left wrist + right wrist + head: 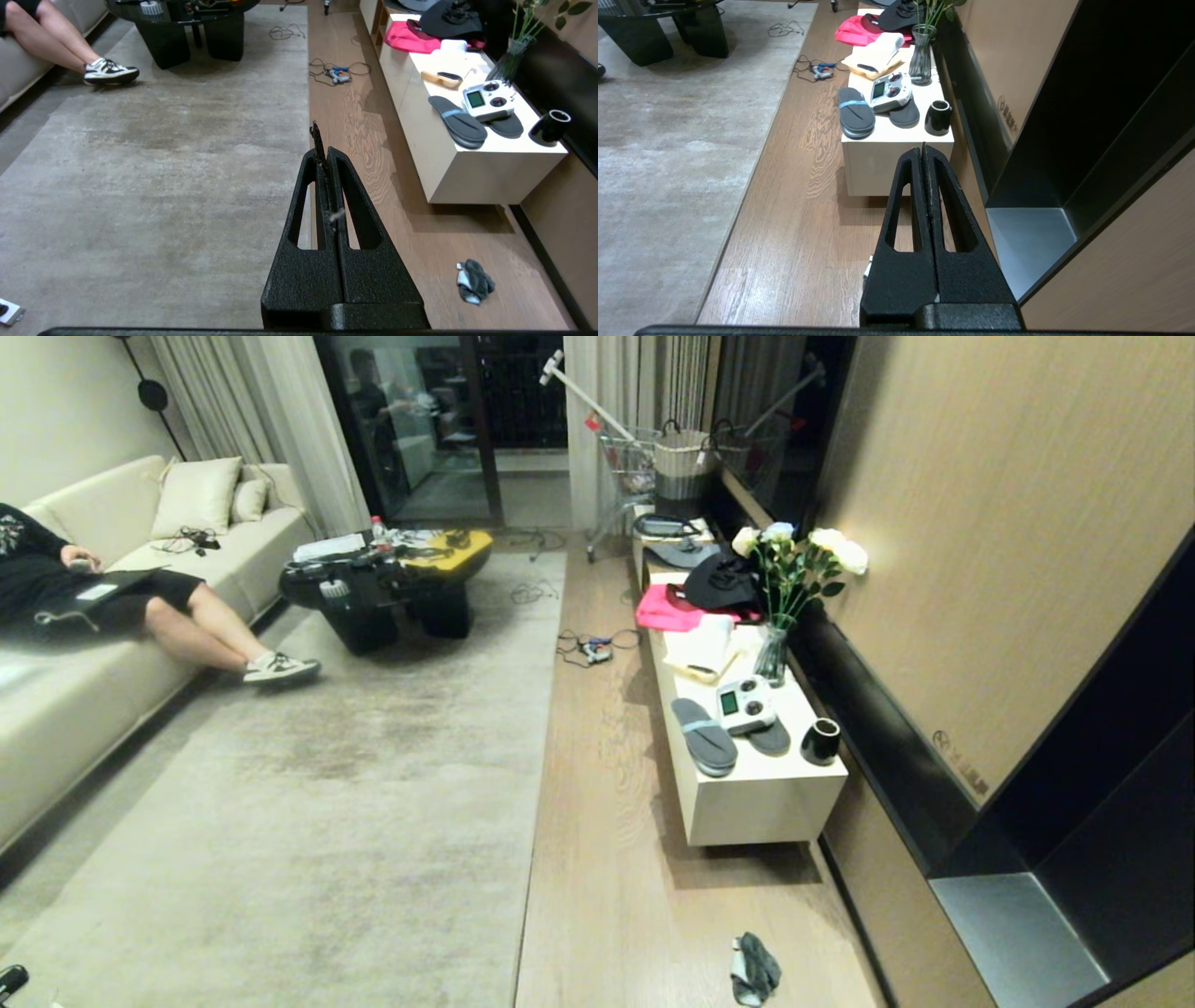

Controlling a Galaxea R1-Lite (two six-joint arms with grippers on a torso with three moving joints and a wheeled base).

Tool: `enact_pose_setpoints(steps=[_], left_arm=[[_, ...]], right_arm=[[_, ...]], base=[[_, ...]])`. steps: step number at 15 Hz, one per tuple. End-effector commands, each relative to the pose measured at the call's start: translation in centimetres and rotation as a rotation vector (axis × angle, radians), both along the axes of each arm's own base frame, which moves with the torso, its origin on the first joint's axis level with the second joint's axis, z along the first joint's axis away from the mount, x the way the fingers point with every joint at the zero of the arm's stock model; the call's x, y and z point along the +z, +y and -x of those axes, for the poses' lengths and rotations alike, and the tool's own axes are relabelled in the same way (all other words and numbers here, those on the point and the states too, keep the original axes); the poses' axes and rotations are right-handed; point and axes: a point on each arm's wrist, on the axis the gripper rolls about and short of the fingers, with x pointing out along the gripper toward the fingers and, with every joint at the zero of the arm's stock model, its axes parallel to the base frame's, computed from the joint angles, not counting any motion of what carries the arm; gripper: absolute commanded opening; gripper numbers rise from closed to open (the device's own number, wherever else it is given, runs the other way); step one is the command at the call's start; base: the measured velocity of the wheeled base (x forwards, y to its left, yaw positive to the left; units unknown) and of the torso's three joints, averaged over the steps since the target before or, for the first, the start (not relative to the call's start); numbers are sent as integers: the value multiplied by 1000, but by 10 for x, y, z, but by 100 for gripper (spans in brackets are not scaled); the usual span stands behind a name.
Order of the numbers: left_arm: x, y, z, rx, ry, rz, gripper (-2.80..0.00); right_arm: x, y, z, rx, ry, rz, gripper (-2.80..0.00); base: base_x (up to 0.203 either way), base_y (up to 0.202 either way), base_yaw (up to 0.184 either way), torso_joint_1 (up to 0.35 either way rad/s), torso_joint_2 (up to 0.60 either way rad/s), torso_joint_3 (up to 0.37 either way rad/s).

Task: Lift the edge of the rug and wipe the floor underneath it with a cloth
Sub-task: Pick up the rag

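Cloth (754, 970): crumpled on the wood floor (597, 821), apart from the rug edge (540, 775).
Left gripper (322, 140): closed, empty.
Right gripper (923, 148): closed, empty.

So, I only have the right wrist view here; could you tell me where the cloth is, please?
Observer: The cloth lies crumpled on the floor, between the rug edge and the wall, nearer to us than the white cabinet.
Operator: Thanks. Is the left end effector holding it?
Observer: No, the left end effector is shut, with no cloth in it.
Operator: Is anyone nearby?
Observer: A person sits on the sofa across the rug.
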Motion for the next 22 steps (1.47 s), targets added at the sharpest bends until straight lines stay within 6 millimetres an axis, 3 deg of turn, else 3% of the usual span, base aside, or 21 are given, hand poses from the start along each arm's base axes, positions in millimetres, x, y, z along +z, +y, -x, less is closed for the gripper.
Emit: enact_pose_setpoints(steps=[1, 12, 22], left_arm=[[0, 0, 0, 0, 0, 1, -280], [0, 0, 0, 0, 0, 1, -280], [0, 0, 0, 0, 0, 1, -280]], right_arm=[[0, 0, 0, -1, -2, -13, -280], [0, 0, 0, -1, -1, -32, -280], [0, 0, 0, 1, -1, -30, -280]], base=[[0, 0, 0, -133, 335, 197], [0, 0, 0, -137, 353, 213], [0, 0, 0, -168, 524, 352]])
